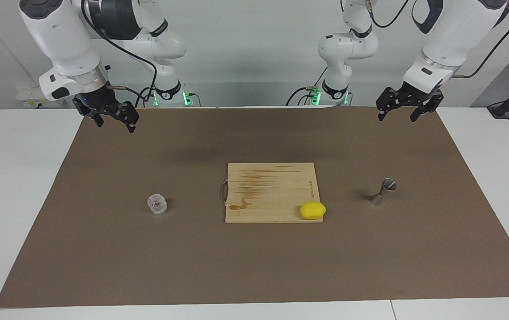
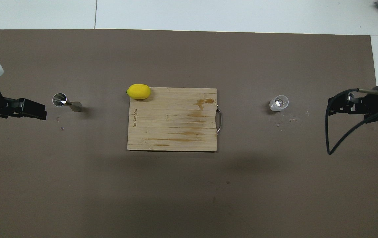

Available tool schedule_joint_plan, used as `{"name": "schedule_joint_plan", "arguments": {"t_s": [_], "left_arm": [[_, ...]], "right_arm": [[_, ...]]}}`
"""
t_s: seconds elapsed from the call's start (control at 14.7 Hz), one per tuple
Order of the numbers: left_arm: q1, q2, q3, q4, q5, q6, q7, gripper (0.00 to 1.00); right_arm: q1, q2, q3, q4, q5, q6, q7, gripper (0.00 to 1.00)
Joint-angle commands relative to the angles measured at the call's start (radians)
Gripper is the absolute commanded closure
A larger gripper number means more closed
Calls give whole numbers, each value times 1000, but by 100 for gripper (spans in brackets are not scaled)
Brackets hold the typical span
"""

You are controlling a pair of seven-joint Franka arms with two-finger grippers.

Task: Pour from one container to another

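The small clear cup [image 1: 157, 204] stands on the brown mat toward the right arm's end of the table; it also shows in the overhead view [image 2: 278, 103]. The silver hourglass jigger [image 1: 383, 192] stands on the mat toward the left arm's end, also in the overhead view [image 2: 65, 101]. My right gripper [image 1: 115, 123] hangs open and empty in the air over the mat at its own end, apart from the cup. My left gripper [image 1: 397, 116] hangs open and empty over the mat at its own end, apart from the jigger.
A wooden cutting board [image 1: 272, 191] with stains and a metal handle lies in the middle of the mat between cup and jigger. A yellow lemon [image 1: 312, 210] sits on the board's corner toward the jigger. Small droplets lie on the mat [image 2: 284, 120] near the cup.
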Motion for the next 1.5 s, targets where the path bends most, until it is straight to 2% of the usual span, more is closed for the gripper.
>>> {"name": "schedule_joint_plan", "arguments": {"t_s": [0.0, 1.02, 1.16, 1.43], "left_arm": [[0, -34, -2, -40, 16, 16, 0, 0], [-8, -37, -6, -44, 15, 0, 1, 0], [-2, -46, -8, -63, 6, 13, -8, 0], [15, -89, 3, -167, -14, 81, -12, 0]], "right_arm": [[-14, -23, 5, -24, 10, 13, -23, 0], [-12, -23, 5, -24, 10, 13, -23, 0], [-12, -23, 5, -24, 10, 13, -23, 0], [-12, -23, 5, -24, 10, 13, -23, 0]]}}
